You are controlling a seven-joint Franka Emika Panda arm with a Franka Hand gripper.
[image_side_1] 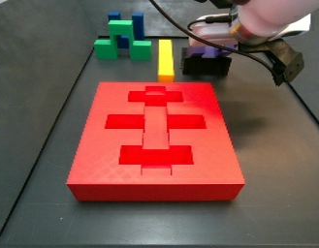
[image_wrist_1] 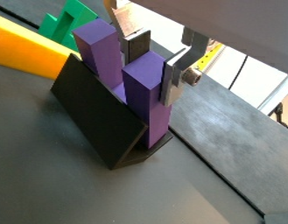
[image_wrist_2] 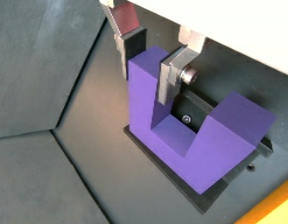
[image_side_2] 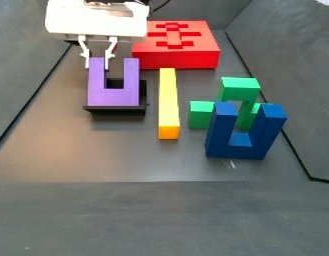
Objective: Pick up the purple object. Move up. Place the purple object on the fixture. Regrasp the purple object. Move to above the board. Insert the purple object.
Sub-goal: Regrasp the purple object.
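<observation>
The purple object (image_wrist_1: 140,87) is a U-shaped block standing prongs-up on the dark fixture (image_wrist_1: 94,114), leaning against its upright wall. It shows in both side views (image_side_1: 201,50) (image_side_2: 113,85) and in a wrist view (image_wrist_2: 170,131). My gripper (image_wrist_1: 154,74) hangs over the block and straddles the top of one prong. The fingertips overlap the prong only slightly. One finger lies against its side and the other against the opposite side, so the gripper looks closed (image_wrist_2: 147,83) (image_side_2: 97,58). The red board (image_side_1: 155,126) lies apart from the fixture, its cut-outs empty.
A yellow bar (image_side_2: 167,100) lies beside the fixture (image_side_2: 120,110). A green stepped block (image_side_2: 227,100) and a blue U-shaped block (image_side_2: 247,130) stand beyond the bar. The floor is dark grey, with low walls at its edges.
</observation>
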